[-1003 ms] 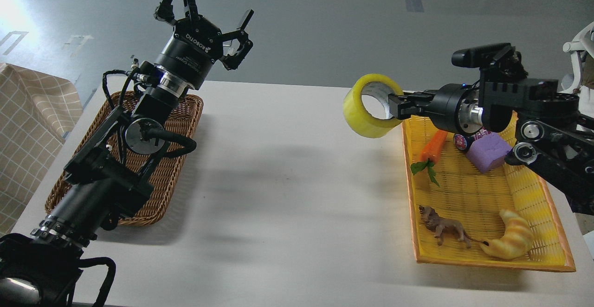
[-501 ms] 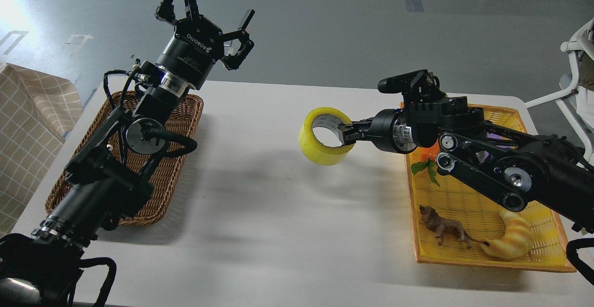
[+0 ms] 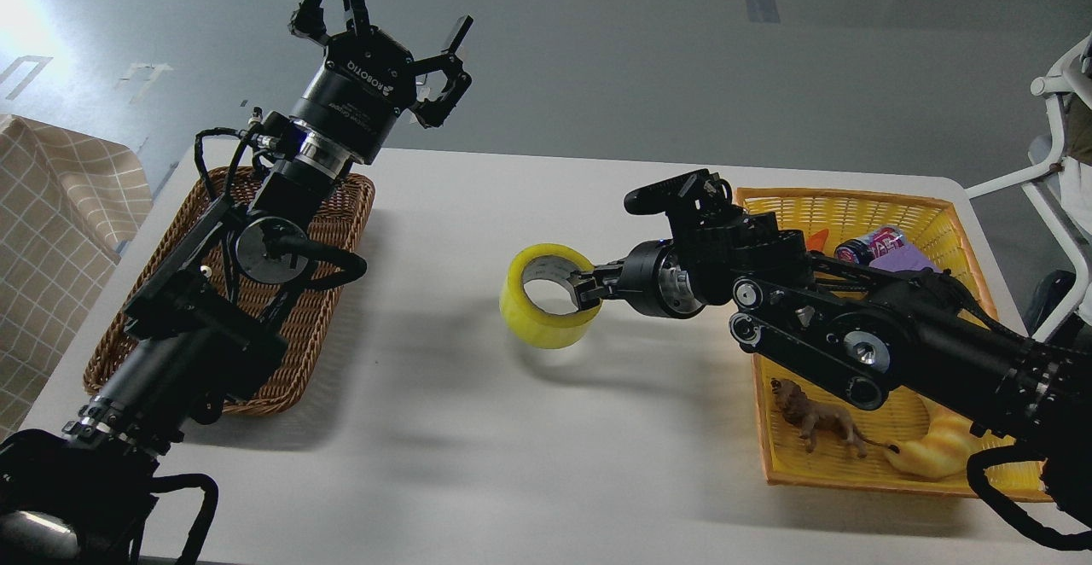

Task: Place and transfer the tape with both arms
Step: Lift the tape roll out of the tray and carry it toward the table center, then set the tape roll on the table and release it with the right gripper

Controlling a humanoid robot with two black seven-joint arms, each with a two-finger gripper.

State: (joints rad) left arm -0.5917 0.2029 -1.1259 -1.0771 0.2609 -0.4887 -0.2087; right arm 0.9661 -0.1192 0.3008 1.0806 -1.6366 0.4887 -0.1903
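The tape (image 3: pixel 546 326), a yellow roll with a grey-white core, is near the middle of the white table (image 3: pixel 478 463). My right gripper (image 3: pixel 589 290) is shut on its right wall, one finger inside the core. The roll is low over the table; I cannot tell whether it touches it. My right arm reaches left from over the yellow basket (image 3: pixel 853 206). My left gripper (image 3: pixel 384 10) is raised high above the far end of the brown wicker basket (image 3: pixel 341 215), fingers spread open and empty, far left of the tape.
The yellow basket holds a lion figurine (image 3: pixel 815 418), a yellow croissant toy (image 3: pixel 930 454), a can (image 3: pixel 870 245), a purple block (image 3: pixel 909 259) and an orange carrot tip (image 3: pixel 817 236). A checked cloth (image 3: pixel 43 232) lies at the left edge. A white chair (image 3: pixel 1062 121) stands at the right.
My right arm has swung left and down from above the yellow basket, carrying the tape toward the table's middle. My left arm has barely moved.
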